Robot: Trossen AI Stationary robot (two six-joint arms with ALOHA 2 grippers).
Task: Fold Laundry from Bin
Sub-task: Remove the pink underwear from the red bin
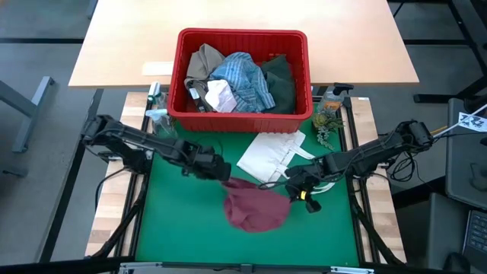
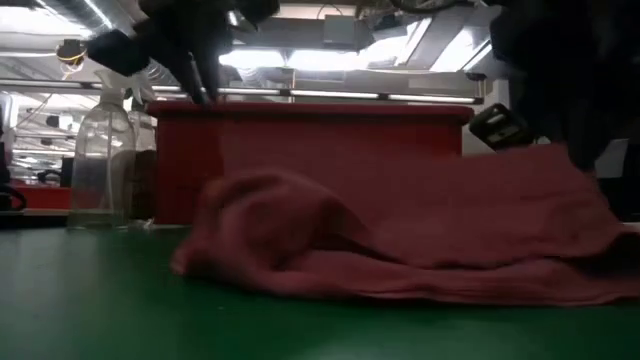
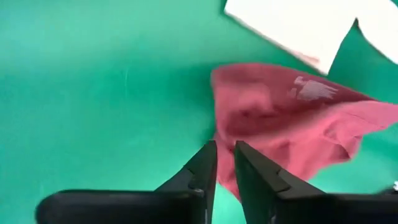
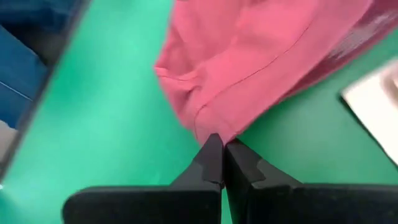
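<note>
The left gripper (image 1: 221, 172) hangs over the green mat (image 1: 175, 221), its jaws a narrow slit apart and holding nothing; the maroon cloth (image 1: 256, 204) lies just ahead of the tips, its near edge under them in the left wrist view. The right gripper (image 1: 295, 188) has its jaws clenched on the cloth's opposite edge, the fabric spreading from the tips. Beyond both jaws sits the bin (image 1: 242, 114) with the rest of the laundry (image 1: 240, 82). A white tote (image 1: 272, 154) lies between bin and cloth. In the low view the cloth hides the bin's base, and the arms are dark blurs.
</note>
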